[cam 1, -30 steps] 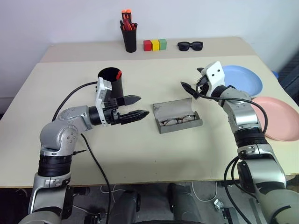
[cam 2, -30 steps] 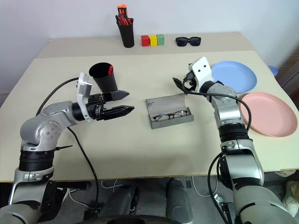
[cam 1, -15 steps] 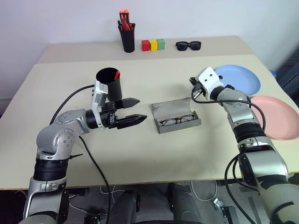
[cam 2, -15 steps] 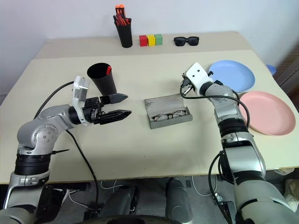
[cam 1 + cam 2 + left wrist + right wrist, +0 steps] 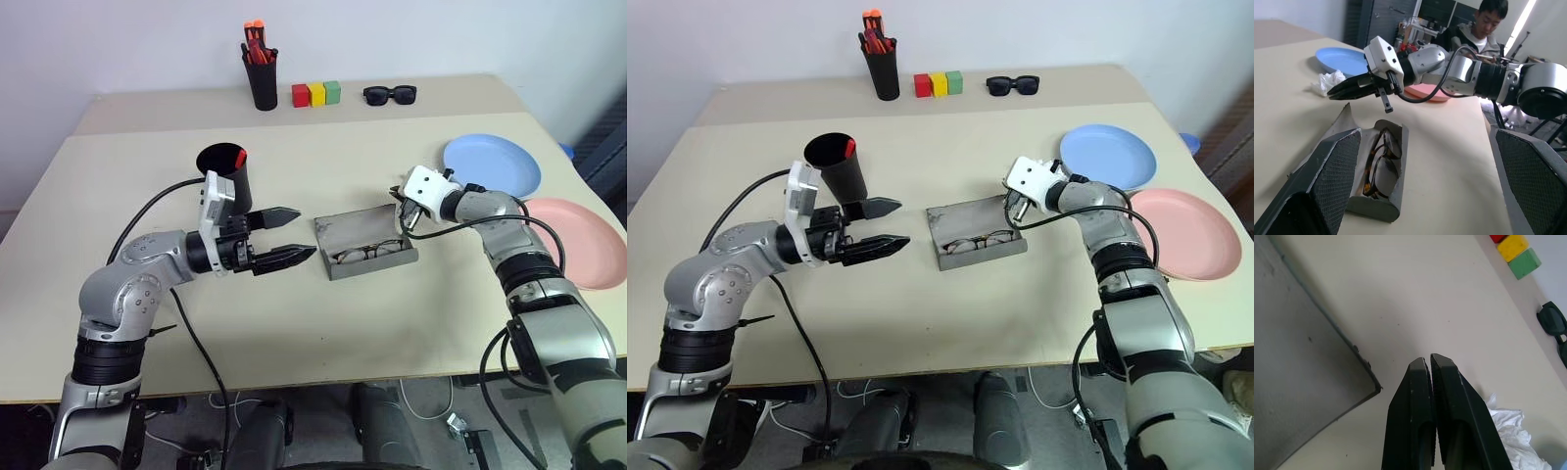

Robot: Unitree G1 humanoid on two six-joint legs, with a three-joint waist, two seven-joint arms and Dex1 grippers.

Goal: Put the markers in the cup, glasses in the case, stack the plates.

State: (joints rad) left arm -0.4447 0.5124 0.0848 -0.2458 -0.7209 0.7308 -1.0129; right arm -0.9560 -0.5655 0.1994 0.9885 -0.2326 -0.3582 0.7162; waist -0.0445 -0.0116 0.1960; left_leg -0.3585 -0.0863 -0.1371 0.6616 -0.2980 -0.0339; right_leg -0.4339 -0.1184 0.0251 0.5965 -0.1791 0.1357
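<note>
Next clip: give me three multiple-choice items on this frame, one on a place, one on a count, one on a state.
1. Where are the glasses?
A. inside the open case
B. on the blue plate
C. in the cup

2. How many plates lie on the table?
A. one
B. two
C. three

3. The right gripper's fingers are:
A. wide apart
B. shut on a marker
C. shut, holding nothing

A: the frames rest in the case's tray.
B: a blue plate and a pink plate lie side by side.
C: the fingers meet with nothing between.
</note>
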